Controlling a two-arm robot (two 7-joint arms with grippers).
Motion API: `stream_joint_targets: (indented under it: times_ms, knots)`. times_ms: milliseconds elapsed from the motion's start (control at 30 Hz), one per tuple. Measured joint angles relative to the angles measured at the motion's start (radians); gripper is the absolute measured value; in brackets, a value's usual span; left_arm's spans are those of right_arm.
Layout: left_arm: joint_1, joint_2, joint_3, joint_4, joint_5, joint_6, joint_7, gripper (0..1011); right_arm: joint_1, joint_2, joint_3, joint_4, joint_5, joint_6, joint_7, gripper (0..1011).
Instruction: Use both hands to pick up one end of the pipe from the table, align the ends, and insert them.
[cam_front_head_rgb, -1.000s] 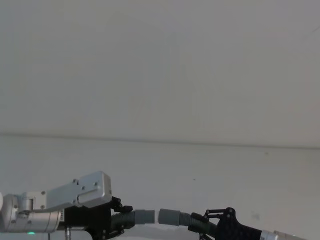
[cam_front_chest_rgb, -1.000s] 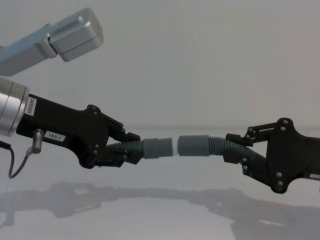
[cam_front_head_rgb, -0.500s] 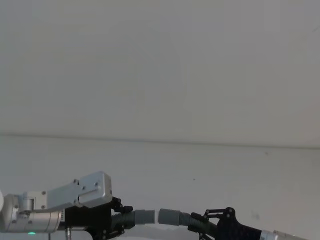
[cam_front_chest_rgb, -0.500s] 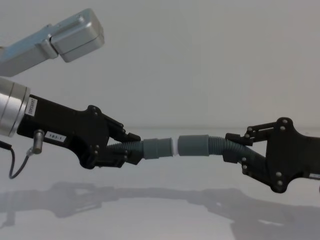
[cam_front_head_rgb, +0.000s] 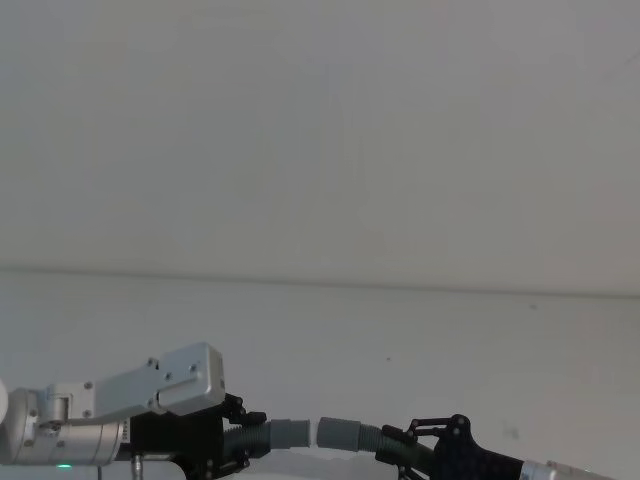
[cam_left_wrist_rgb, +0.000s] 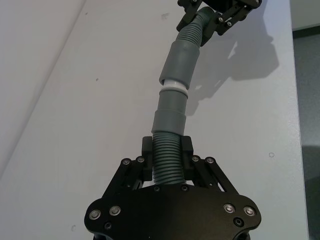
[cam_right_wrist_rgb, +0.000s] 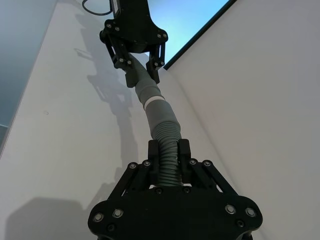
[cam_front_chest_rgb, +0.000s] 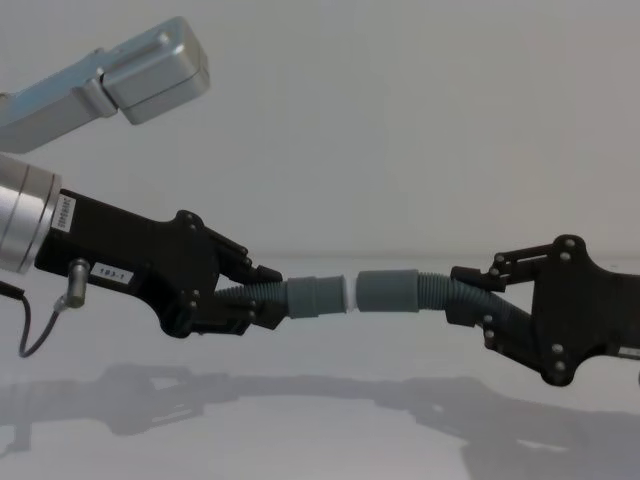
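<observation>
In the head view, the left gripper (cam_front_head_rgb: 238, 445) and the right gripper (cam_front_head_rgb: 400, 450) are seen low in the picture, above the white table (cam_front_head_rgb: 400, 340), each closed around the ribbed body of one pipe piece, with the two cuffs facing each other almost end to end. In the left wrist view, the left piece (cam_left_wrist_rgb: 167, 150) is clamped between the closed fingers (cam_left_wrist_rgb: 146, 152), and its white-tipped cuff (cam_left_wrist_rgb: 172, 102) is met by the wider cuff (cam_left_wrist_rgb: 181, 62) of the other piece; the white tip is left showing as a narrow band between the two. In the right wrist view, the right piece (cam_right_wrist_rgb: 167, 160) is gripped in the same way, and the line through both pieces is bent a little at the joint. In the chest view, both pieces are held clear of the table, the white tip (cam_front_chest_rgb: 346, 296) lying just at the mouth of the wider cuff (cam_front_chest_rgb: 388, 292). The pick-up and the rough alignment are judged done; the insertion is judged barely begun, if at all. A straightening of the small bend and a push together are judged to be what is left.
</observation>
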Motion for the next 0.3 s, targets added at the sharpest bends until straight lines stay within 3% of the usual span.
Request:
stream_joint_targets:
  times_ms: [300]
  knots:
    - [0.000, 0.000, 0.000, 0.000, 0.000, 0.000, 0.000, 292, 0.000, 0.000, 0.000, 0.000, 0.000, 0.000, 0.000, 213]
